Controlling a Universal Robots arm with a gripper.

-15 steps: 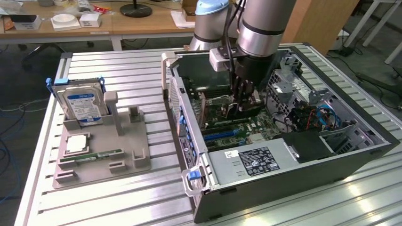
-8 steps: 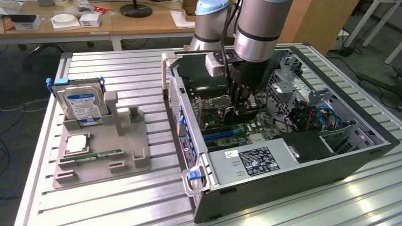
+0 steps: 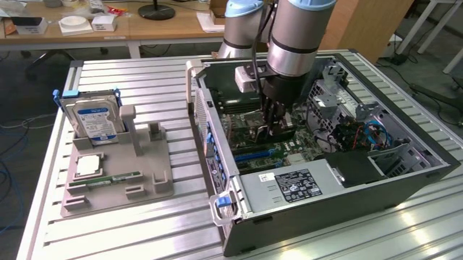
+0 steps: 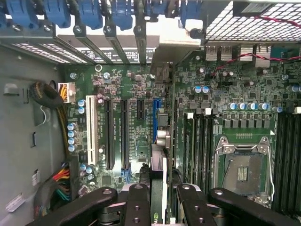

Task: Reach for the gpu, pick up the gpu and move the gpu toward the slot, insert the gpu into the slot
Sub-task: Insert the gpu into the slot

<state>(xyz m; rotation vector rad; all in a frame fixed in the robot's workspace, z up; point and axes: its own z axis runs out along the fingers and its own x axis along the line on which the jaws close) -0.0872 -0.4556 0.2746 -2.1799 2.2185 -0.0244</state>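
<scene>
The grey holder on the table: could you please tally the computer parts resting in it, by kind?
Hard drive: 1
Processor chip: 1
Memory stick: 1
Total: 3

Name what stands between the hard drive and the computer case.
Upright grey fixture posts, seen in the exterior view.

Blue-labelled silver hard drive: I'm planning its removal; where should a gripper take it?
Probably the upper half of the blue-labelled silver hard drive, pinched across its flat faces from above: it stands upright, lower end sunk in the grey plastic holder.
</scene>
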